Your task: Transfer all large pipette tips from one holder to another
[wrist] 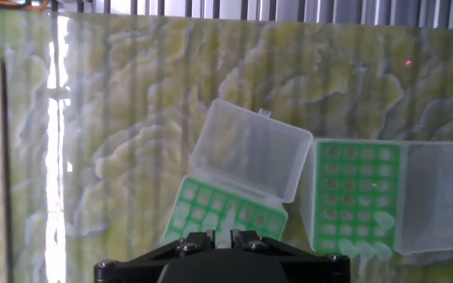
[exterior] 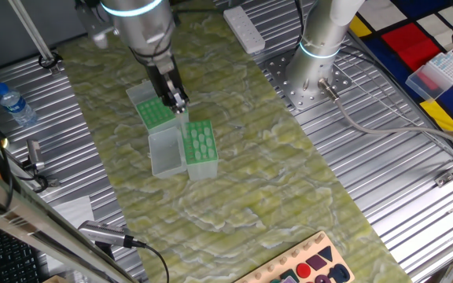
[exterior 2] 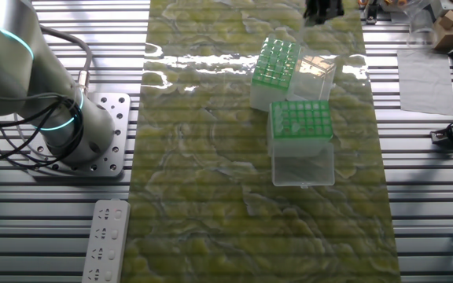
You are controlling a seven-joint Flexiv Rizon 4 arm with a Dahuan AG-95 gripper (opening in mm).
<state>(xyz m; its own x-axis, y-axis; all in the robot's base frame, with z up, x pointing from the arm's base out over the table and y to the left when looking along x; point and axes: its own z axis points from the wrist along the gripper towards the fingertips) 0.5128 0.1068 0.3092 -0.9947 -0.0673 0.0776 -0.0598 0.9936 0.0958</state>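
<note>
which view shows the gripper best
One fixed view: the gripper hangs over the far tip box, fingers seen from the side. The other fixed view shows only its dark tip at the top edge; the hand view shows its two dark fingertips at the bottom edge.

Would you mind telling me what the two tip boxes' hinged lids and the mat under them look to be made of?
The hinged lids look like frosted translucent plastic: the mat shows dimly through them. The mat seems a glossy vinyl or laminate with a printed green marble pattern; light glares off it.
</note>
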